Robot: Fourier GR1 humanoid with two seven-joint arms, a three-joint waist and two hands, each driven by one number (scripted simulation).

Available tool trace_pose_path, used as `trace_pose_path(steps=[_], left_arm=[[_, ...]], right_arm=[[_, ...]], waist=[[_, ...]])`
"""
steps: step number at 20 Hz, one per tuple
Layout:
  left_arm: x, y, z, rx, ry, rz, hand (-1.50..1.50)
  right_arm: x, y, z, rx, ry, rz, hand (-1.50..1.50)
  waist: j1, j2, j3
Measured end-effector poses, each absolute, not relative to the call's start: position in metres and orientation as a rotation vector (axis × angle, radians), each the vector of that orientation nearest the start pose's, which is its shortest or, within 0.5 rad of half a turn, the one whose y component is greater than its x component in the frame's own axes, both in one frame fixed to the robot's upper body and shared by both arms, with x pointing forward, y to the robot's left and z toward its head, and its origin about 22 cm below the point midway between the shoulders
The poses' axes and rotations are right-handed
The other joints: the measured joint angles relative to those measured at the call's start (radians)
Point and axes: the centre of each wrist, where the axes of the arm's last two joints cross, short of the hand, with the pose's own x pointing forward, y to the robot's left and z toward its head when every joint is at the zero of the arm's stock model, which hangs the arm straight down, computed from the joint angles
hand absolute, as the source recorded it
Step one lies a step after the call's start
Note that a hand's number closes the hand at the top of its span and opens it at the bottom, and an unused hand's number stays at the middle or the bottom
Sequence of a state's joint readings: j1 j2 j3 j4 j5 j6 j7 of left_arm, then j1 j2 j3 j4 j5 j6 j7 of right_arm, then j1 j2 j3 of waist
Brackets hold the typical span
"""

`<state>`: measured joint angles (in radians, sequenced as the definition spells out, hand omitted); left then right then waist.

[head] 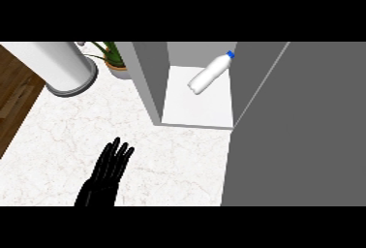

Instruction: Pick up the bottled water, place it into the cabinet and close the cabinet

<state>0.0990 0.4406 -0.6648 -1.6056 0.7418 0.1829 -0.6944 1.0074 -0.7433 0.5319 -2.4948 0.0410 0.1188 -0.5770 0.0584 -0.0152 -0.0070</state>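
Already the bottle [209,73] is inside the cabinet [151,77], lying tilted on its white floor with the blue cap toward the far right corner and nothing holding it. It looks placed and let go, so I judge the putting-in done and only the closing left. The door [300,126], a broad grey panel at the right, stands swung out toward the near side, its edge running along the right of the opening; that leaves the inside open to view.

On the marble bench [71,140], at the near left, the left hand [107,174] rests with fingers straight and together, holding nothing, well apart from cabinet and bottle. The right hand does not show; it may be behind the door, though that is a guess. Far left stand a white cylinder [64,65] and a potted plant [114,58].
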Motion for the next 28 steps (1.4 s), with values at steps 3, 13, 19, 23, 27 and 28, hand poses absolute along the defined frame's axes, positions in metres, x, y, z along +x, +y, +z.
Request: trace_pose_path(steps=[3, 13, 19, 23, 27, 28], left_arm=[[0.155, 0.221, -0.027, -0.48, -1.798, 0.129, -1.5], [0.12, 0.293, -0.01, -0.483, -1.835, 0.099, -1.5], [0.117, 0.317, -0.002, -0.511, -1.836, 0.064, -1.5], [0.116, 0.329, 0.002, -0.522, -1.834, 0.046, -1.5], [0.116, 0.338, 0.004, -0.523, -1.838, 0.042, -1.5], [0.117, 0.341, 0.006, -0.523, -1.84, 0.035, -1.5]], right_arm=[[0.02, -0.23, 0.115, 0.547, -1.78, 0.575, 1.5], [0.036, -0.212, 0.119, 0.577, -1.777, 0.617, 1.5], [0.055, -0.205, 0.125, 0.611, -1.783, 0.75, 1.5], [0.069, -0.2, 0.131, 0.633, -1.787, 0.856, 1.5], [0.079, -0.195, 0.136, 0.63, -1.799, 0.922, 1.5], [0.081, -0.194, 0.138, 0.632, -1.799, 0.937, 1.5]], waist=[[0.006, 0.001, -0.002], [0.034, 0.016, -0.003], [0.069, 0.031, -0.005], [0.088, 0.034, -0.006], [0.107, 0.038, -0.01], [0.11, 0.04, -0.01]])
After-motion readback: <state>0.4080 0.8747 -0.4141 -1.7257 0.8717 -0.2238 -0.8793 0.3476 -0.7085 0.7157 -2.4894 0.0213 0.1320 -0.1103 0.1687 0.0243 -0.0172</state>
